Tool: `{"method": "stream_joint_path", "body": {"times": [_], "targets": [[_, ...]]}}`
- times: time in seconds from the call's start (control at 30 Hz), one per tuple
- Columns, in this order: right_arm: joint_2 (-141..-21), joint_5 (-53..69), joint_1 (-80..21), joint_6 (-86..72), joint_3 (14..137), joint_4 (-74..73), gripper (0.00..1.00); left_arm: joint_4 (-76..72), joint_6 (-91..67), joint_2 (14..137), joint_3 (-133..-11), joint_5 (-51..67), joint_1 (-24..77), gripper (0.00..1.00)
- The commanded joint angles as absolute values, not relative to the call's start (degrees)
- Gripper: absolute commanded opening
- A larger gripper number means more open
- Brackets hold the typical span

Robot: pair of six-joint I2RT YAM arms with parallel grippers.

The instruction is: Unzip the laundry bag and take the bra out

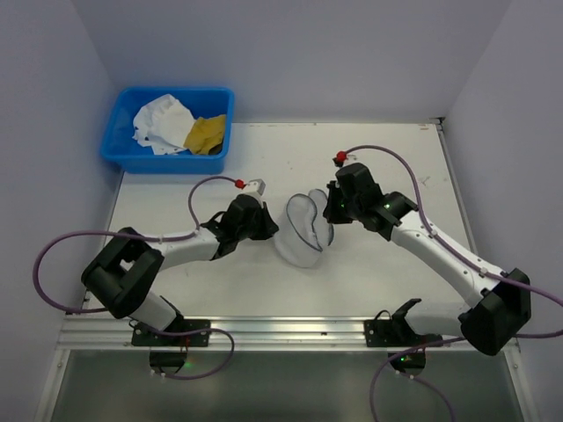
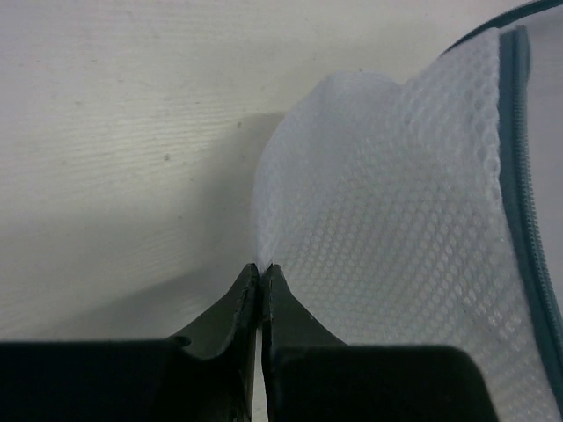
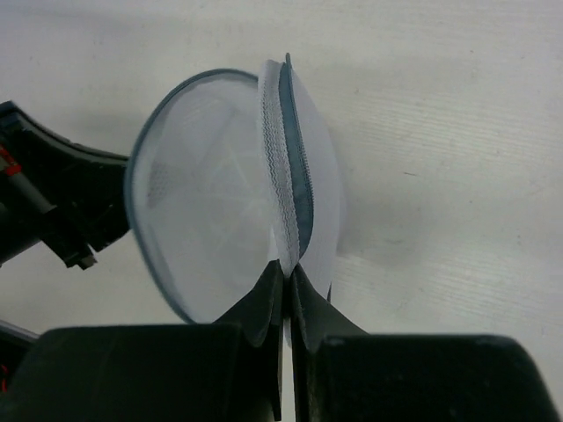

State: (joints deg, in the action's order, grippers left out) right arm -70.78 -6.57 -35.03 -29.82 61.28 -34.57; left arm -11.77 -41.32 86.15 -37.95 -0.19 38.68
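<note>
I have the laundry bag point(image 1: 303, 230) standing on edge in the middle of the surface point(image 1: 387, 158), squeezed between my two arms. The left tool point(image 2: 262, 271) is closed on a thin bite of white mesh at the bag's left edge. The right tool point(image 3: 288, 268) is closed on the rim at the bag's right, where the dark zipper point(image 3: 295, 167) runs up between the two mesh faces. I cannot tell whether the right fingers have the slider tab or only tape and mesh, so I judge that is the thing to confirm first. To do this step well I would use the left tool as an anchor and pull the right one along the curve of the rim, following the zipper line, not straight away from the bag. A straight tug would probably only drag or fold the pouch. The left bite looks shallow, so I expect it may slip if I pull hard. I cannot make out the bra through the mesh. Beyond the bag, off to its far left, sits a blue tub point(image 1: 123, 156) holding a white cloth point(image 1: 160, 123) and a yellow cloth point(image 1: 207, 134), well apart from the work. A purple cable point(image 1: 207, 186) arcs over the left wrist just left of the bag, and I judge it could snag if that arm swings
</note>
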Motion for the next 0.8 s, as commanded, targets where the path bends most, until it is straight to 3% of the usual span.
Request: {"method": "stream_joint_path", "body": {"times": [0.0,0.4,0.77], "targets": [[-75.0,-5.7,-37.9,-27.6,65.2,-35.6,0.0,-16.3,-44.9,89.3,-41.8,-2.7,41.5,0.0],[-93.3,-0.4,-49.5,-25.5,71.6,-31.4,0.0,-20.0,-48.8,94.0,-36.8,-4.9,41.8,0.0],[-104.7,10.7,-50.3,-25.2,68.6,-25.1,0.0,-26.1,-52.7,91.8,-26.5,-2.6,35.2,0.0]]}}
